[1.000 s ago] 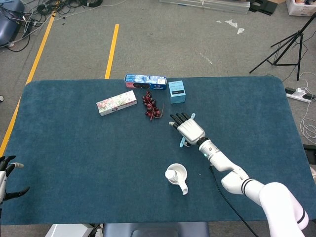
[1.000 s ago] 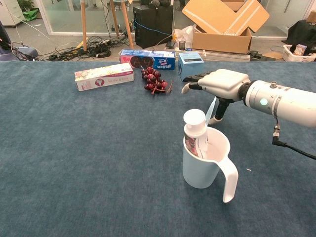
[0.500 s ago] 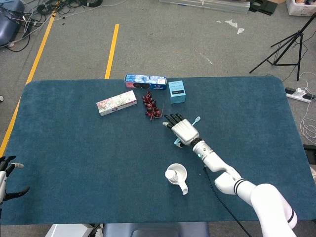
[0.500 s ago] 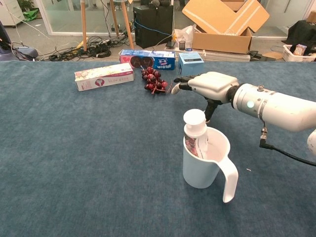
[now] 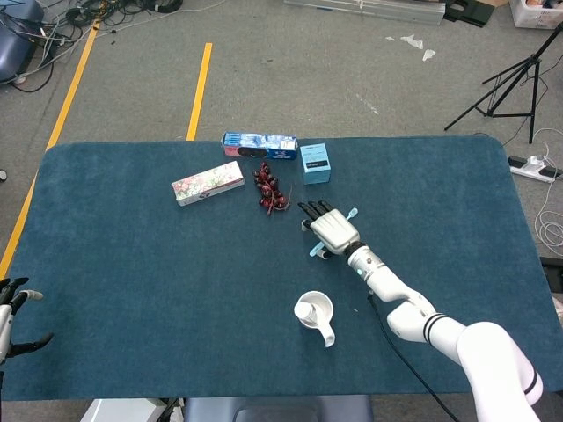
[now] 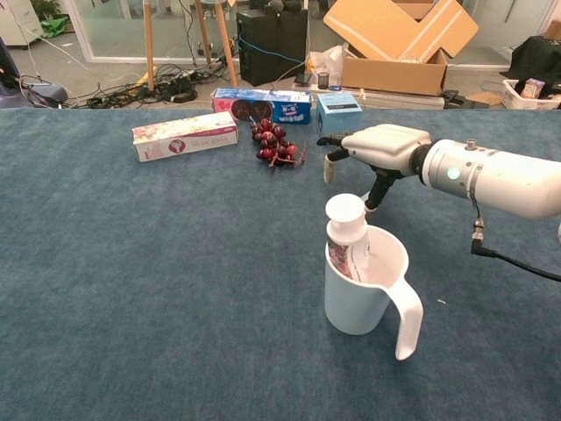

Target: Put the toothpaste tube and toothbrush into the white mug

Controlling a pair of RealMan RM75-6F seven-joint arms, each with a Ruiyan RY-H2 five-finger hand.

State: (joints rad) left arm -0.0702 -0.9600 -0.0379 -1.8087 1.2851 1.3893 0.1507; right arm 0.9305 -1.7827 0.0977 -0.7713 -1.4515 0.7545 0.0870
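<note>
While the tube (image 6: 345, 230) is standing in the mug (image 6: 364, 289), the right hand (image 5: 332, 229) is hovering palm-down beyond it, over the toothbrush (image 5: 332, 232), and the left hand (image 5: 12, 308) is idling spread at the table's (image 5: 132, 281) edge.

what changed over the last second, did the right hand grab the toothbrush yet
The right hand swung toward the grapes, then eased partway back, staying low over the toothbrush. It is not gripping the toothbrush yet. The toothpaste tube stays upright in the white mug, and the boxes and left hand did not move.
</note>
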